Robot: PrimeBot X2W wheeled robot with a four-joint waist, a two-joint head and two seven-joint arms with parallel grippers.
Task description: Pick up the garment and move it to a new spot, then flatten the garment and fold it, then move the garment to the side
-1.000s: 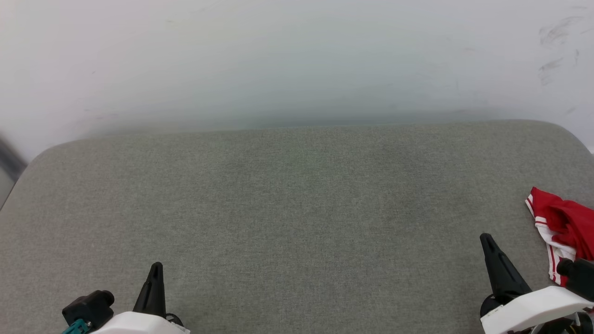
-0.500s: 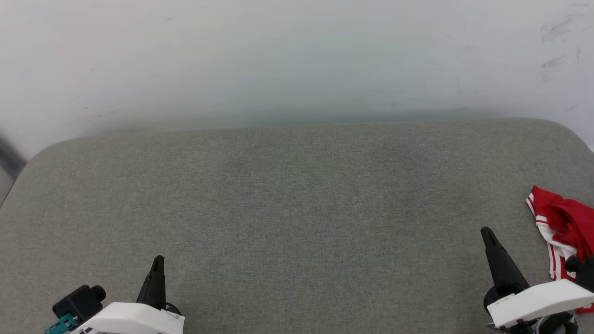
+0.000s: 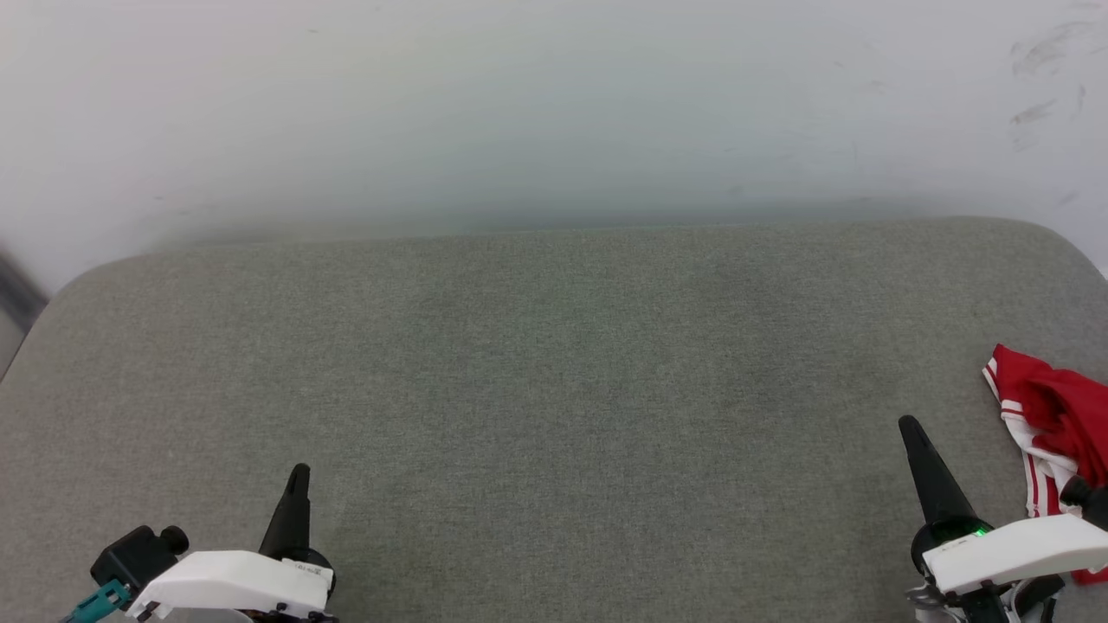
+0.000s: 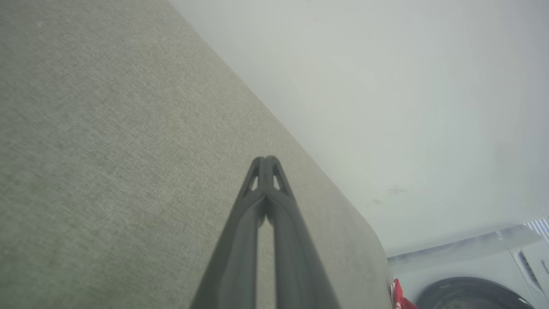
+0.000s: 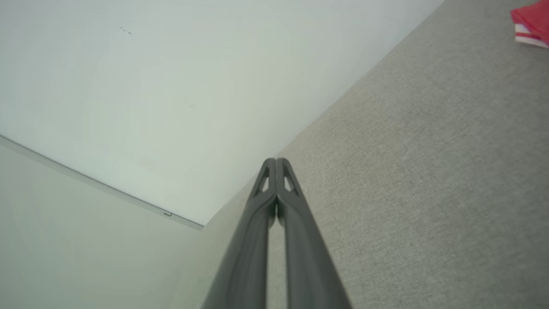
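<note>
ok so garment [image 3: 1052,407] bunched in heap at far right edge of desk [image 3: 554,363], partly cut off by frame, long axis hard to call. Lies just right of right gripper [image 3: 909,426], about level with tips. Left gripper [image 3: 299,472] well apart on other side. Both jaws pinched fully together, nothing in them. Right arm nearer, imo needs rightward swing.

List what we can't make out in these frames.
- Garment, head view: cut by the right edge, lower part behind the right arm's white casing; print not seen.
- Garment, right wrist view: a corner, cropped at top right.
- Left wrist view: red sliver at the bottom edge; dark round object cropped, unidentifiable.
</note>
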